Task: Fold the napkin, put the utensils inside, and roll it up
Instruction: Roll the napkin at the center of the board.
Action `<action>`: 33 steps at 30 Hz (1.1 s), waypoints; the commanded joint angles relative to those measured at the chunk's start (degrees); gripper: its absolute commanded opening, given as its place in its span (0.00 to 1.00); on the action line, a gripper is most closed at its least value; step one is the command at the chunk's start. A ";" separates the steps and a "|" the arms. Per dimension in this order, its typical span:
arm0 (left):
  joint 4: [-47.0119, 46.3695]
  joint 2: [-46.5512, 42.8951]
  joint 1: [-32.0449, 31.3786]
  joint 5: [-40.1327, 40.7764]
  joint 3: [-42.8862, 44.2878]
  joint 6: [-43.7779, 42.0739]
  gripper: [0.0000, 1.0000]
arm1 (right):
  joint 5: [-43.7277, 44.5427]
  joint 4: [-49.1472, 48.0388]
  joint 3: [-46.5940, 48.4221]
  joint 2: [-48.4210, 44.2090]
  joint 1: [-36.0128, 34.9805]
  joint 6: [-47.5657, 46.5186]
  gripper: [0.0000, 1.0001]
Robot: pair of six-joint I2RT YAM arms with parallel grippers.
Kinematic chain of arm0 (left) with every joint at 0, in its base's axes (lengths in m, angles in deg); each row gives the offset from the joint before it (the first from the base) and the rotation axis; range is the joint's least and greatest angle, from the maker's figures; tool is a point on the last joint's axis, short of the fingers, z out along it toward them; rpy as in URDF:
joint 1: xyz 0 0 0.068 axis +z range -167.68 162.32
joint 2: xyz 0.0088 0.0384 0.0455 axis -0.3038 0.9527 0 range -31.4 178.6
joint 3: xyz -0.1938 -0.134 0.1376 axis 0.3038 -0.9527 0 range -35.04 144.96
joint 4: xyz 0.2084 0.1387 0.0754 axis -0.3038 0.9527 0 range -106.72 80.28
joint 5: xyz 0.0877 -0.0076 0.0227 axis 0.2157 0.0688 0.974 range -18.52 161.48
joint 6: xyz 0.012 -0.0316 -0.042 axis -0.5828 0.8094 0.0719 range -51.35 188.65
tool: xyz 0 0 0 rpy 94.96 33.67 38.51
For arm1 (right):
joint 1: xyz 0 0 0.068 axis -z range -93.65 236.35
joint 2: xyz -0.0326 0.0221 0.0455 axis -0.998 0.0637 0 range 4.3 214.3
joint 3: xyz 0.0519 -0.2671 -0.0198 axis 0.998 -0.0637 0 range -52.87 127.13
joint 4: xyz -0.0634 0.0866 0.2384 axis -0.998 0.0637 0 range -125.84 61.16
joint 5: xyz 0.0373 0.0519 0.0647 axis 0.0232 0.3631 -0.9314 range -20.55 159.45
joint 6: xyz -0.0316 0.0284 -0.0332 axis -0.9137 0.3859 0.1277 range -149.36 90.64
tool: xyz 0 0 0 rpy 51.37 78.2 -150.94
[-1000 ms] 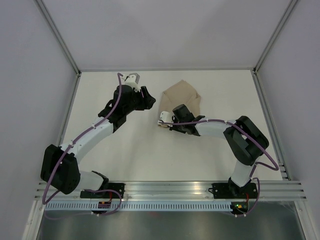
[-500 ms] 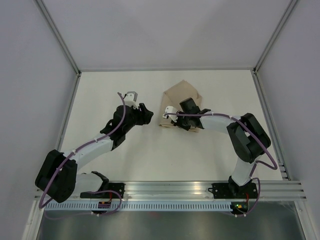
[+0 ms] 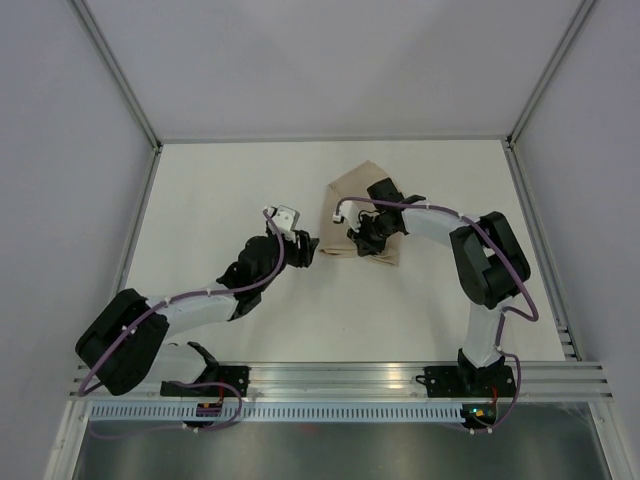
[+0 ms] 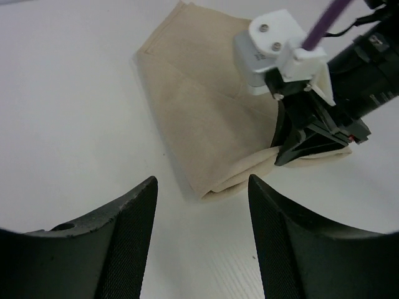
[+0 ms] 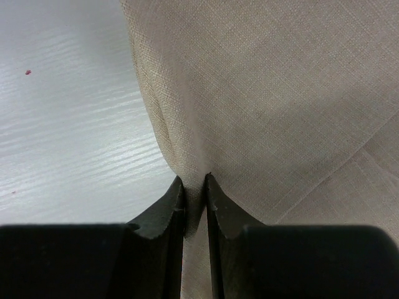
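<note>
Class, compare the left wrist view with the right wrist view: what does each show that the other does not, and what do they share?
Left wrist only: the left tool open above the table, most of the folded napkin, the right tool seen from outside. Right wrist only: the cloth's weave close up, a tiny red speck. Both: the right tool pinching a napkin fold on the white table.

Beige napkin (image 3: 360, 188) of plain woven cloth, white worktop (image 3: 220, 190) with faint grain, black-and-white arms (image 3: 430, 222), purple cable (image 4: 321, 28); black left tool (image 4: 202, 243), black right tool (image 5: 194, 193); silver rail (image 3: 340, 374), pale grey walls (image 3: 60, 150)
</note>
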 commanded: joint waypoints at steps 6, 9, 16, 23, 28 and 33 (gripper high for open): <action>-11.62 10.38 -4.17 -12.67 5.57 -26.28 0.68 | -5.52 16.49 4.05 8.30 2.79 -3.24 0.05; -5.93 13.03 -5.93 -15.04 9.96 -32.24 0.68 | -6.05 17.46 5.28 9.71 3.14 -3.42 0.04; 4.03 20.67 -10.15 -14.08 18.23 -44.74 0.68 | -8.34 21.59 9.15 12.96 4.37 -4.82 0.04; 10.36 25.78 -10.77 -14.97 22.28 -52.30 0.68 | -8.60 23.08 9.67 13.93 4.99 -6.05 0.04; 11.68 28.07 -11.29 -14.97 23.42 -56.25 0.69 | -8.51 24.22 10.46 14.90 5.52 -6.67 0.03; 10.72 30.09 -11.82 -13.56 23.51 -59.51 0.71 | -8.51 24.84 10.73 15.33 5.78 -7.28 0.03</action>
